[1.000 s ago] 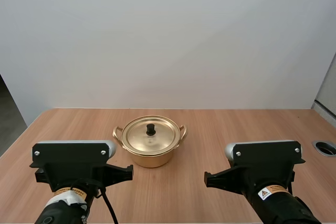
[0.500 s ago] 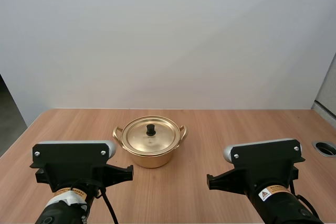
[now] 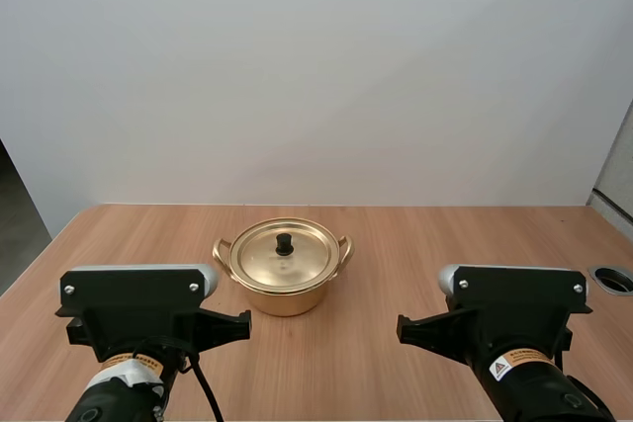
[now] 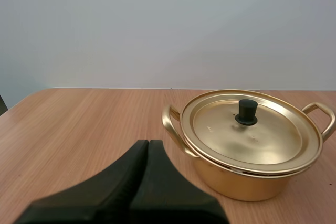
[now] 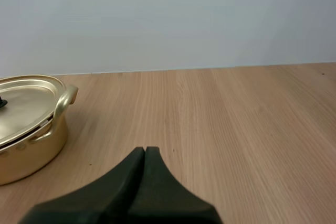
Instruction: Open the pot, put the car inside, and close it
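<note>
You'll see your left gripper point(image 4: 147, 143) and right gripper point(image 5: 145, 150) both with fingers pressed together on nothing (each one dark wedge) over the table point(image 3: 425, 244). The pot point(image 3: 285, 295) stands ahead between them, nearer the left, its lid point(image 3: 263, 260) on.

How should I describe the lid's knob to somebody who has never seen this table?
On the wooden table stands one golden pot, its lid on. At the lid's centre rises the knob: small and black, the only dark part amid the gold.
</note>
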Tool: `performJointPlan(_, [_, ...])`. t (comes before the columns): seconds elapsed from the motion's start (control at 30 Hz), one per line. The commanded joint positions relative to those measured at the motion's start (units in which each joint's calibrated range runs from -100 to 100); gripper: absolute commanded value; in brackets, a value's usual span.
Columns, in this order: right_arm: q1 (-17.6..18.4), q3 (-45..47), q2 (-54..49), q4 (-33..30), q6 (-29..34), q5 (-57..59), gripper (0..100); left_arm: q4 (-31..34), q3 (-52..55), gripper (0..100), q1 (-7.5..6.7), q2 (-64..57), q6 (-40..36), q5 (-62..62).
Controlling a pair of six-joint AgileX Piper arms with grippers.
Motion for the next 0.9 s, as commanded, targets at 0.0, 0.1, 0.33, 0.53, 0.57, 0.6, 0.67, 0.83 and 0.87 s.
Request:
performJointPlan(0.0, [-0.3, 0.0, 0.0, -0.2, 2.4, 0.0, 0, -0.1, 0.0, 0, 0.03, 0.0, -0.1, 0.1])
performJointPlan(0.1, [-0.9, 0.0, 0.0, -1.3, 3.6, 0.0, 0, -0.1, 0.0, 0, 0.03, 0.0, -0.1, 0.1])
performJointPlan(0.33, [-1.1, 0.0, 0.0, -3.3, 3.6, 0.0, 0, -0.1, 0.0, 0, 0.03, 0.0, 0.0, -0.5])
performJointPlan(0.53, [-1.1, 0.0, 0.0, -3.3, 3.6, 0.0, 0, -0.1, 0.0, 0, 0.03, 0.0, 0.0, -0.5])
performJointPlan(0.57, [-1.1, 0.0, 0.0, -3.3, 3.6, 0.0, 0, -0.1, 0.0, 0, 0.03, 0.0, 0.0, -0.5])
performJointPlan(0.6, [-1.1, 0.0, 0.0, -3.3, 3.6, 0.0, 0, -0.1, 0.0, 0, 0.03, 0.0, 0.0, -0.5])
performJointPlan(0.67, [-1.1, 0.0, 0.0, -3.3, 3.6, 0.0, 0, -0.1, 0.0, 0, 0.03, 0.0, 0.0, -0.5])
performJointPlan(0.83, [-1.1, 0.0, 0.0, -3.3, 3.6, 0.0, 0, -0.1, 0.0, 0, 0.03, 0.0, 0.0, -0.5])
performJointPlan(0.87, [-1.1, 0.0, 0.0, -3.3, 3.6, 0.0, 0, -0.1, 0.0, 0, 0.03, 0.0, 0.0, -0.5])
